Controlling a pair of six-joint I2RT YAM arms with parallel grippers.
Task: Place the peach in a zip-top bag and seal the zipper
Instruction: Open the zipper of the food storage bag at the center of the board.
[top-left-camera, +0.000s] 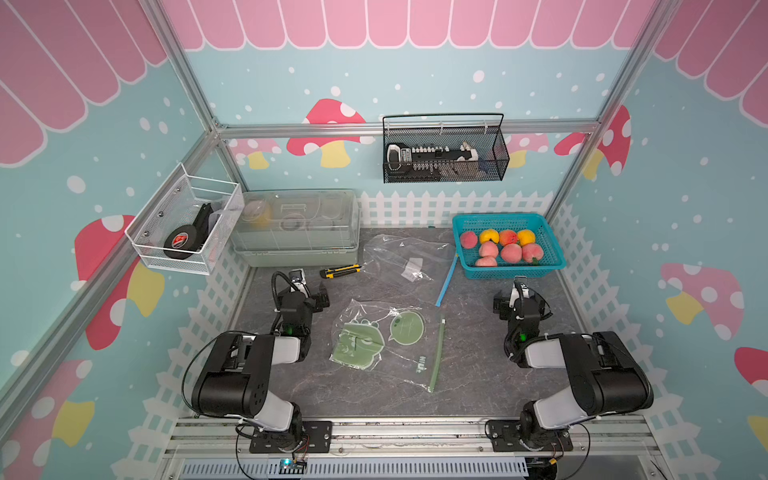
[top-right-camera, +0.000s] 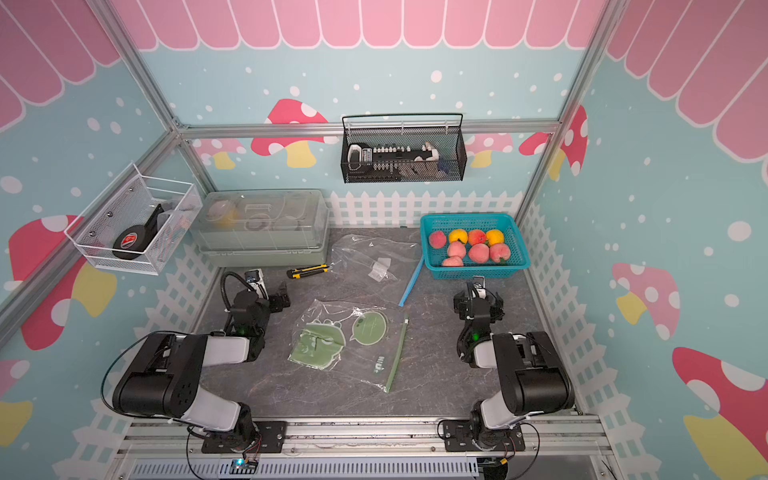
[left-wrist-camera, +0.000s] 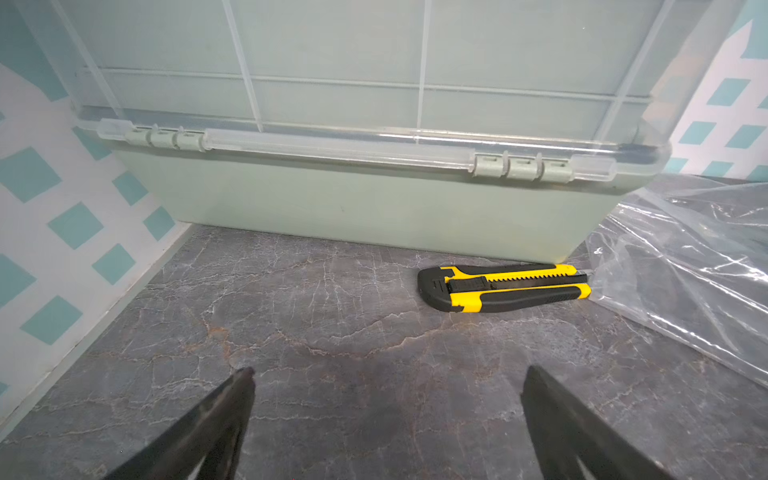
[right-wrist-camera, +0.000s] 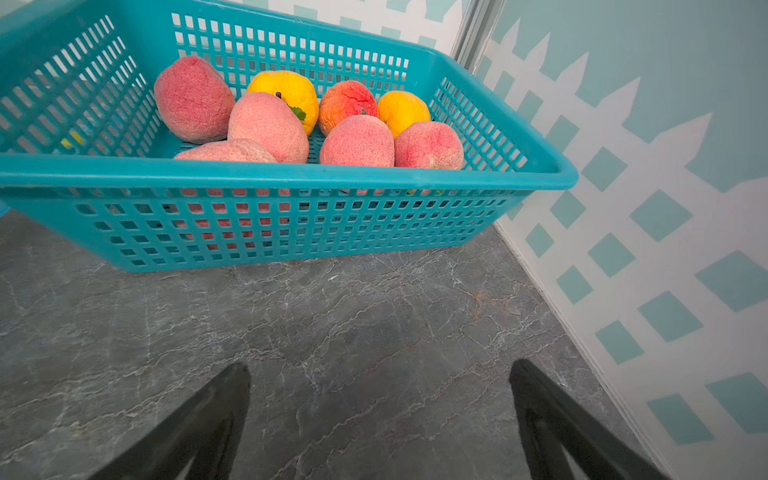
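Peaches (right-wrist-camera: 357, 141) sit in the teal basket (right-wrist-camera: 291, 176), looking soft, fuzzy and light, best pinched across the round middle, while both the left gripper (left-wrist-camera: 388, 370) and right gripper (right-wrist-camera: 379, 363) stand wide and empty.

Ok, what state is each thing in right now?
Left gripper: open, empty.
Right gripper: open, empty.
Green-zipper bag: lying flat, no peach inside; zipper unclear.
Blue-zipper bag: lying flat, no peach inside.
Peaches: all in the basket.
Basket: upright, partly filled.
Storage box: lid shut.
Utility knife: lying beside the box.
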